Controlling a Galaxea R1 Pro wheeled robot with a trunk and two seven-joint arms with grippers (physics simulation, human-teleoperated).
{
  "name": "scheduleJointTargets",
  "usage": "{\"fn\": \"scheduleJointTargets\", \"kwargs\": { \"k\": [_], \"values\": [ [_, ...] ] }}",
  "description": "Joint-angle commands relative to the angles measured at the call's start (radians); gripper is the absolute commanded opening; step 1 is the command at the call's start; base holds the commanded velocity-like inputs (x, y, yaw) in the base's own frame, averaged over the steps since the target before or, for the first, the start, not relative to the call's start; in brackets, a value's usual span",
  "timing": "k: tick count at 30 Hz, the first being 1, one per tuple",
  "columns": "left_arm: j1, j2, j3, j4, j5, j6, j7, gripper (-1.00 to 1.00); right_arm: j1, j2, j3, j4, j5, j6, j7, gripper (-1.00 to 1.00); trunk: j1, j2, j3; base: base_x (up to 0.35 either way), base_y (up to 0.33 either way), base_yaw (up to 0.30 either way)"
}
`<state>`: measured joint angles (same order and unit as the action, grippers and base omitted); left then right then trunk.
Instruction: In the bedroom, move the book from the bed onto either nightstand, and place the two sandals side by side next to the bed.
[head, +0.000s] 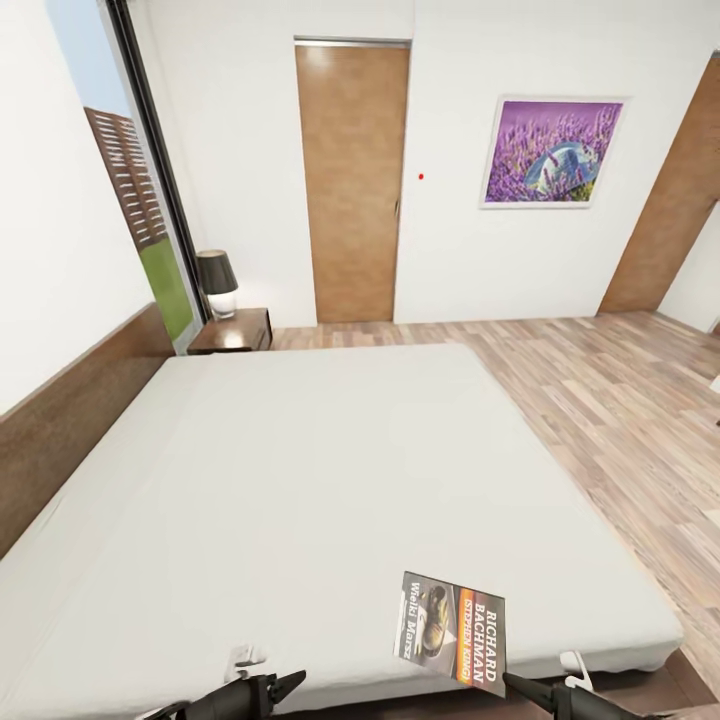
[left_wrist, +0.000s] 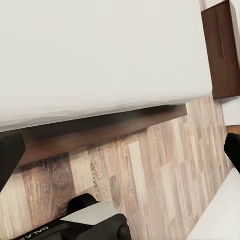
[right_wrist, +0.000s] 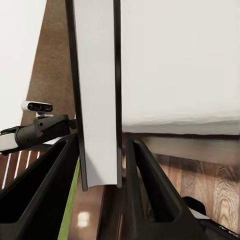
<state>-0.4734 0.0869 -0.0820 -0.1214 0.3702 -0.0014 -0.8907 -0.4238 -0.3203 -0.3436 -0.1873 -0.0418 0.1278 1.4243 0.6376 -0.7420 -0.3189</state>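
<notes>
The book (head: 451, 630), grey-white with an orange and black title band, is tilted over the near right edge of the bed (head: 330, 470). My right gripper (head: 520, 687) is shut on its lower corner. In the right wrist view the book (right_wrist: 97, 90) stands edge-on between the two black fingers of that gripper (right_wrist: 102, 144). My left gripper (head: 280, 688) hovers at the bed's near edge, and in its wrist view this gripper (left_wrist: 120, 150) is open wide over the floor beside the bed frame (left_wrist: 100, 132). A nightstand (head: 235, 330) stands at the bed's far left corner. The two sandals are out of view.
A black-shaded lamp (head: 217, 283) stands on the nightstand. Wooden doors (head: 352, 180) and a purple picture (head: 553, 152) are on the far wall. Wood floor (head: 620, 400) runs along the bed's right side. A dark wooden cabinet (left_wrist: 222, 50) sits past the bed's corner.
</notes>
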Motion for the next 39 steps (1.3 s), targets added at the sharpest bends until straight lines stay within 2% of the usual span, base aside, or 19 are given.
{"fn": "scheduleJointTargets", "kwargs": {
  "k": [1,39],
  "values": [
    [-0.001,0.001,-0.008,0.000,0.009,0.000,-0.002,1.00,0.000,0.000,0.001,0.000,-0.004,0.010,0.002,-1.00,0.000,-0.001,0.000,0.000,0.000,0.000],
    [-0.001,0.001,-0.008,0.001,0.009,0.000,-0.004,1.00,-0.001,0.000,0.001,0.000,-0.004,0.010,0.003,-1.00,0.000,-0.001,0.062,0.000,0.000,0.000]
  ]
}}
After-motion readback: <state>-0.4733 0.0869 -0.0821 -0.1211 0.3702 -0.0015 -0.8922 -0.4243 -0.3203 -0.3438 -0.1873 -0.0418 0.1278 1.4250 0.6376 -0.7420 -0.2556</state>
